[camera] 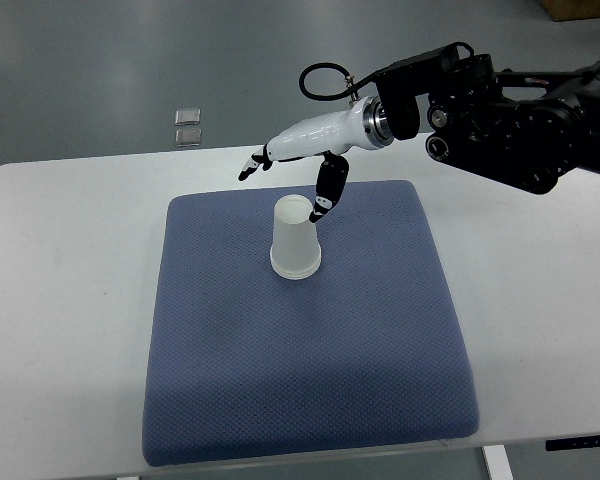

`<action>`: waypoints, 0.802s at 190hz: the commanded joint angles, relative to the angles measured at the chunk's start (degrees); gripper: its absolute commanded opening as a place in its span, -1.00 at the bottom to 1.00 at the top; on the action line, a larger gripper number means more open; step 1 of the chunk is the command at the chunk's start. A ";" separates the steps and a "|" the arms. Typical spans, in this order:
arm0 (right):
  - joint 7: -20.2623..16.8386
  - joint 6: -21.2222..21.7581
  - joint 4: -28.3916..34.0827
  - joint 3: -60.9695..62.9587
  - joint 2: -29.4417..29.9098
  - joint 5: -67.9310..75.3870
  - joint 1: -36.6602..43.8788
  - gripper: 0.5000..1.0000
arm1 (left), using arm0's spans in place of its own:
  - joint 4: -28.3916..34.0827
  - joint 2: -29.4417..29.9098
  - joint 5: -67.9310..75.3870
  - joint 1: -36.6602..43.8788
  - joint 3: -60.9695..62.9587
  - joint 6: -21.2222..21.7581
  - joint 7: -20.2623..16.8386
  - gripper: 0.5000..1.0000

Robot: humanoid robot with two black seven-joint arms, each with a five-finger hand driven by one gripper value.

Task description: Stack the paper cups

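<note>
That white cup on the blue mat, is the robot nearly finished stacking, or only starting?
Hard to say how much is done: only one upside-down paper cup shows on the blue mat, and I cannot tell whether more cups are nested in it. In hand: nothing; the right hand hangs open just behind the cup, thumb close to its top. No loose cup is in view to add.
</note>
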 commanded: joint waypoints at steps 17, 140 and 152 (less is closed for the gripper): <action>0.35 -0.10 -1.86 2.36 -0.83 0.83 -1.91 0.64 | 0.00 0.00 0.00 0.00 0.00 0.01 0.01 1.00; -0.09 -5.37 -21.99 19.06 0.49 47.22 -20.10 0.64 | 0.00 0.00 0.00 0.00 0.00 0.01 0.01 1.00; -0.09 -6.78 -22.25 20.64 0.49 53.03 -22.39 0.64 | 0.00 0.00 0.00 0.00 0.00 0.01 0.01 1.00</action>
